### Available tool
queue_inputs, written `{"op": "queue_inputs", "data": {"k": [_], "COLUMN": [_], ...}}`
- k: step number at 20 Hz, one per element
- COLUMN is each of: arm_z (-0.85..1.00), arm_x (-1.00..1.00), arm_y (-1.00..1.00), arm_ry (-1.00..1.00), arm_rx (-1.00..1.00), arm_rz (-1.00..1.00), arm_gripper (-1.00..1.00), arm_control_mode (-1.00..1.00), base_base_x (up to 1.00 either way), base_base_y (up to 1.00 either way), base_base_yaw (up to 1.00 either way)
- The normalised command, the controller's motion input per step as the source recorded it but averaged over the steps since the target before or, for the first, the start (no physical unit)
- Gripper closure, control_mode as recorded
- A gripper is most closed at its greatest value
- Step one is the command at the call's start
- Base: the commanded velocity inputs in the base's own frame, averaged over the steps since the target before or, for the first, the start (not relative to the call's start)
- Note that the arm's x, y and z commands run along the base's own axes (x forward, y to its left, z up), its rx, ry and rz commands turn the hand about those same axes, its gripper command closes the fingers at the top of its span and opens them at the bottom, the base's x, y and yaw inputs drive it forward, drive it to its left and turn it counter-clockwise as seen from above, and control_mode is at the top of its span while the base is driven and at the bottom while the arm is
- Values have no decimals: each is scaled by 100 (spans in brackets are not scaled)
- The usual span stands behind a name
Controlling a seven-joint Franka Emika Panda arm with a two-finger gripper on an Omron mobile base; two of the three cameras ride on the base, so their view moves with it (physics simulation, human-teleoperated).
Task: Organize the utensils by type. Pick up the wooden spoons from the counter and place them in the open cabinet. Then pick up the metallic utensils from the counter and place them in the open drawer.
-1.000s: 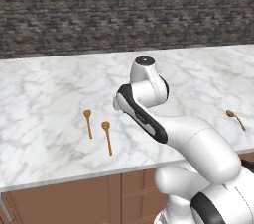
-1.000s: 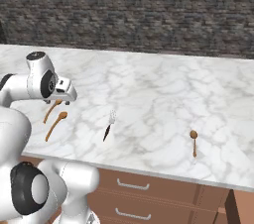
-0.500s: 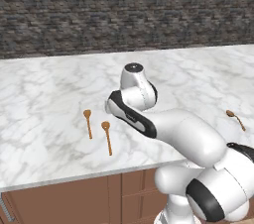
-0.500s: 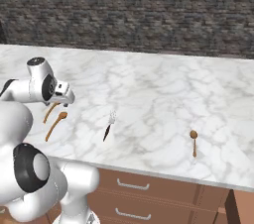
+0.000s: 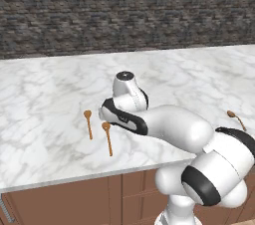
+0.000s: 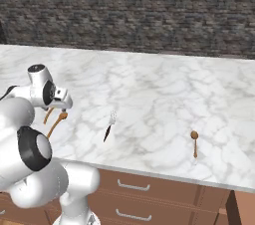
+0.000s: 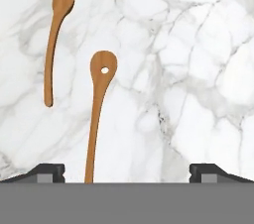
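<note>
Marble counter [image 5: 45, 94] carries every utensil seen, all lying flat near its front edge. Two wooden spoons are laid side by side toward the left part of that edge: a plain wooden spoon [image 7: 54, 44] [image 5: 88, 123] farther left, and a slotted wooden spoon [image 7: 99, 114] [image 5: 107, 138] with a small hole in its bowl just beside it, slightly nearer the front edge; the two are apart, roughly parallel, not touching. In the hand view the gripper [image 7: 126, 171] is seen with its two dark fingertips [image 7: 47, 171] held wide apart, nothing between them; the handle of the slotted spoon runs down between the tips, closer to the left one, and the marble is seen below. A dark-handled metallic fork [image 6: 109, 126] lies on the counter to the right of the two spoons, well apart from them. A bronze-coloured metallic spoon [image 6: 194, 142] [image 5: 235, 118] lies farther right along the front edge, alone.
</note>
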Motion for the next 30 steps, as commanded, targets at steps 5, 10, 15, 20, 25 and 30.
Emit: {"op": "queue_inputs", "data": {"k": [5, 10, 15, 20, 25, 30], "arm_z": [-31, -45, -43, -39, -27, -29], "arm_x": [12, 10, 23, 15, 15, 14], "arm_y": [27, 15, 12, 9, 9, 6], "arm_ry": [0, 6, 0, 0, 0, 0], "arm_rx": [0, 0, 0, 0, 0, 0], "arm_rz": [0, -4, -4, -2, 0, 0], "arm_gripper": [-100, -100, -100, -100, -100, -100], "arm_control_mode": [-100, -100, -100, -100, -100, -100], "base_base_x": [0, 0, 0, 0, 0, 0], "base_base_y": [0, 0, 0, 0, 0, 0], "base_base_yaw": [0, 0, 0, 0, 0, 0]}}
